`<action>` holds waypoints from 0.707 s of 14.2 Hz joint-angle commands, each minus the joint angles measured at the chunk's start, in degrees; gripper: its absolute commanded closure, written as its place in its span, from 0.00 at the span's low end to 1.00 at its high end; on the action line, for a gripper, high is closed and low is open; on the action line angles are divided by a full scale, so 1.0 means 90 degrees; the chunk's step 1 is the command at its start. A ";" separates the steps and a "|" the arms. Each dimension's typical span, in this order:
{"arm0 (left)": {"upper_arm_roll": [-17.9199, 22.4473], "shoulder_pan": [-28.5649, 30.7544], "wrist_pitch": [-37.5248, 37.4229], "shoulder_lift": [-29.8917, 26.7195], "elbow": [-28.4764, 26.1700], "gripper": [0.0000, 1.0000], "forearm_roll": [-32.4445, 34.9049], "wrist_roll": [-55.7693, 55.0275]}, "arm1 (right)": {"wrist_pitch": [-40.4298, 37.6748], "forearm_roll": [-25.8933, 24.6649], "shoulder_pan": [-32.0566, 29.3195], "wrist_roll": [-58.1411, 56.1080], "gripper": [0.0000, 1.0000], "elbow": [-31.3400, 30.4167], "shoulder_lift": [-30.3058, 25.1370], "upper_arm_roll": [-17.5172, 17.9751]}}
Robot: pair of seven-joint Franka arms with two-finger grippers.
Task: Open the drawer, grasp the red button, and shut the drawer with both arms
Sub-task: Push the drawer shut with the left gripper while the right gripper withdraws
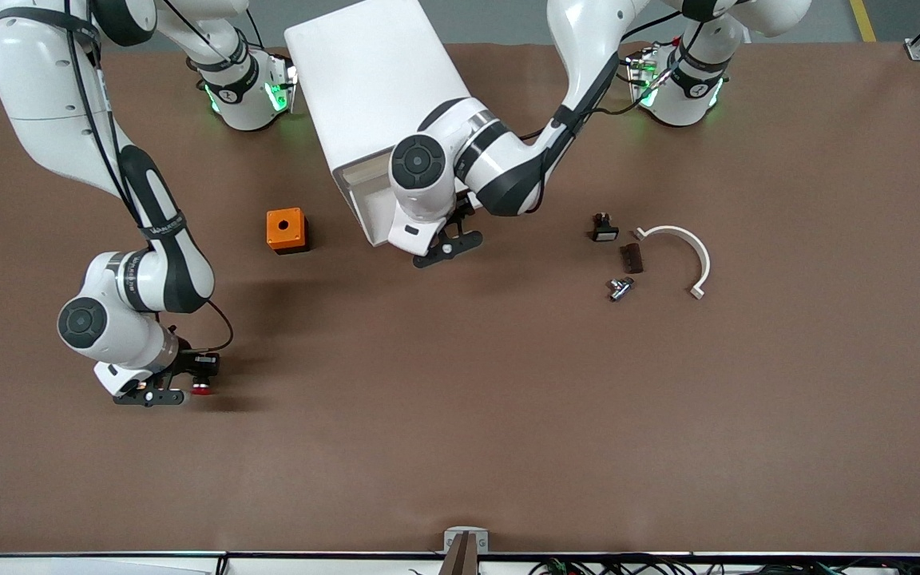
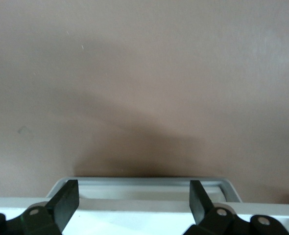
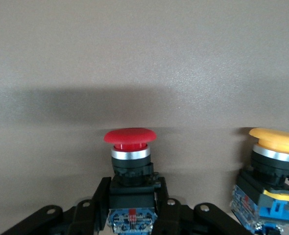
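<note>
Standing at the table: two arms at work.
Right gripper [image 1: 158,393]: low over the table [image 1: 460,415] at the right arm's end, fingers loosening around the button's [image 3: 130,147] black body.
Button: red cap forward, a yellow-capped button [image 3: 274,166] just beside it.
Left gripper [image 1: 448,247]: fingers wide apart, empty, at the drawer [image 1: 368,204] front.
Drawer: slightly open in the cabinet [image 1: 372,88].

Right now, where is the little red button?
The red button sits between the right gripper's fingers at the right arm's end of the table, beside a yellow-capped button.
</note>
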 commanded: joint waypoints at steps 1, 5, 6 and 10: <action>-0.0201 -0.0079 0.0059 0.0007 -0.0020 0.01 -0.0105 -0.0068 | 0.0026 0.0060 -0.0139 -0.0096 0.00 -0.0035 -0.0084 0.0121; -0.0416 -0.0099 0.0059 0.0017 -0.0040 0.01 -0.0115 -0.0068 | -0.0469 0.0060 -0.0071 -0.0077 0.00 0.0170 -0.0376 0.0131; -0.0416 -0.0099 0.0059 0.0017 -0.0078 0.01 -0.0153 -0.0059 | -0.0830 0.0060 -0.0071 -0.0057 0.00 0.0296 -0.0493 0.0131; -0.0416 -0.0099 0.0059 0.0085 -0.0137 0.01 -0.1147 -0.0059 | -0.2227 0.0050 -0.0080 0.0021 0.00 0.0346 -0.1323 0.0131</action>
